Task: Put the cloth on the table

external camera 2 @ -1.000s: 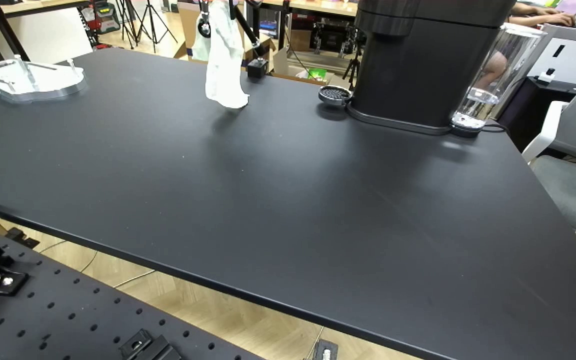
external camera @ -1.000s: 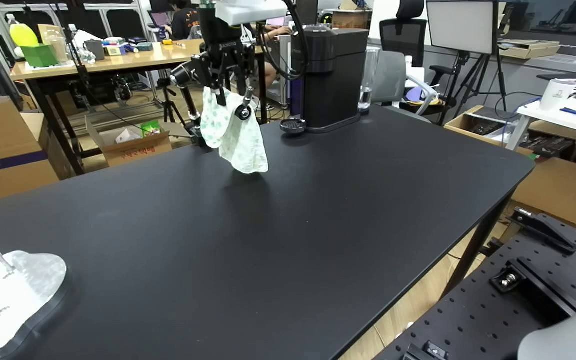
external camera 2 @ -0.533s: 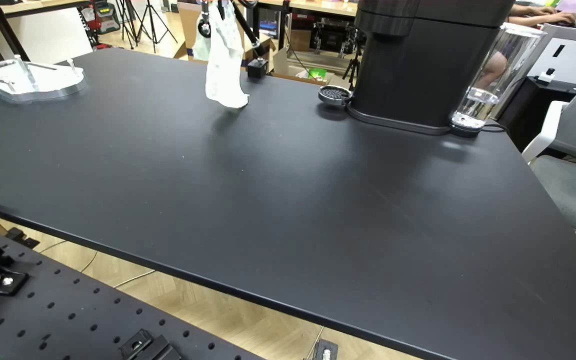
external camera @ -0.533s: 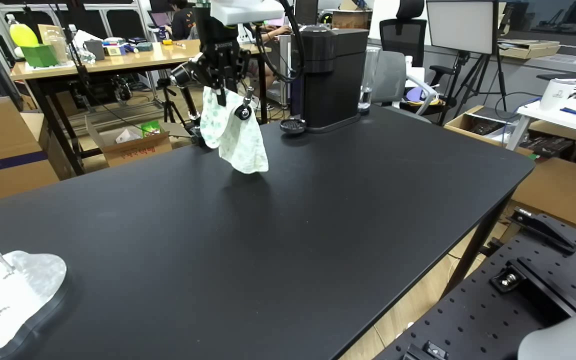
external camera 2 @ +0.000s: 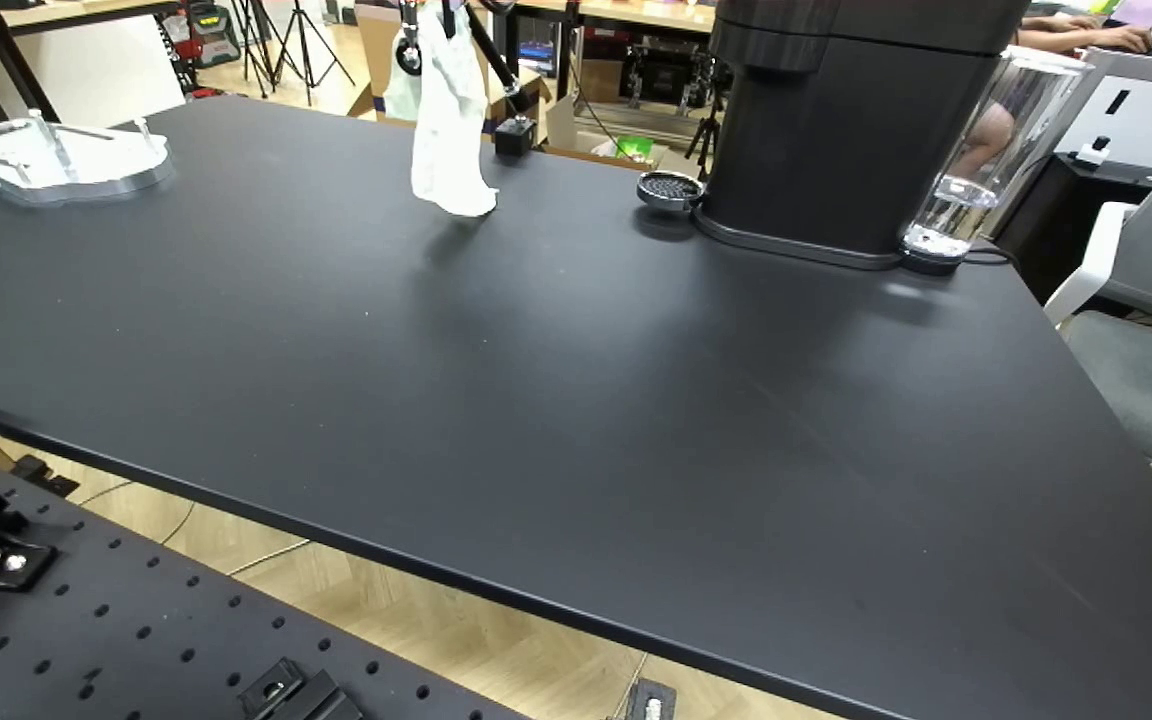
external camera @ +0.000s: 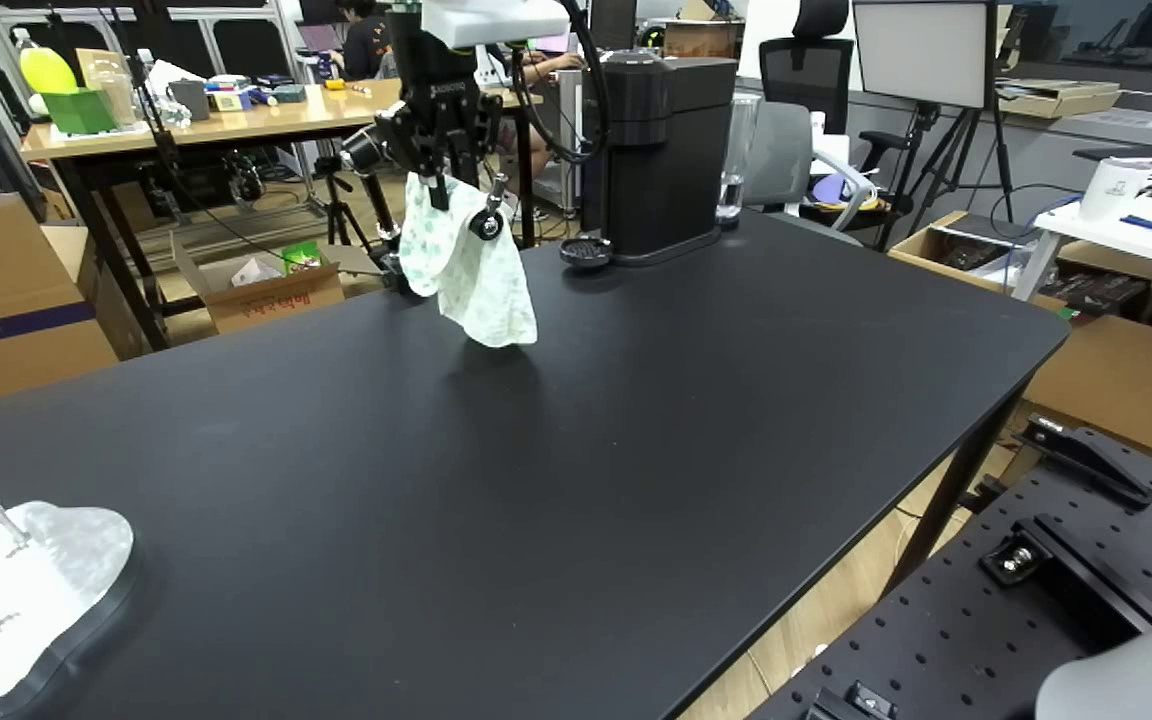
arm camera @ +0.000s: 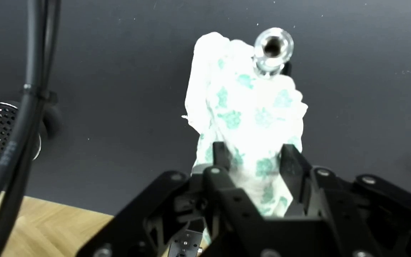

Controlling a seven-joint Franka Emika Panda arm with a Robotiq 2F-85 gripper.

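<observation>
The white cloth with green print hangs in folds over a silver-tipped rod above the far edge of the black table. Its lower end hangs just over the tabletop, as in an exterior view. My gripper is at the top of the cloth, behind the rod's end. In the wrist view my gripper has its jaws apart, with bunched cloth between and below them. The cloth also spreads outside the fingers. I cannot tell whether both pads touch it.
A stand clamp sits at the table's far edge near the cloth. A black coffee machine with a round drip cup stands to the right. A clear water tank is beside it. A white plate with pegs is at the left.
The gripper has shifted slightly left since one second ago. Its fingers look a little farther apart than half a second ago. The cloth hangs in nearly the same place.
</observation>
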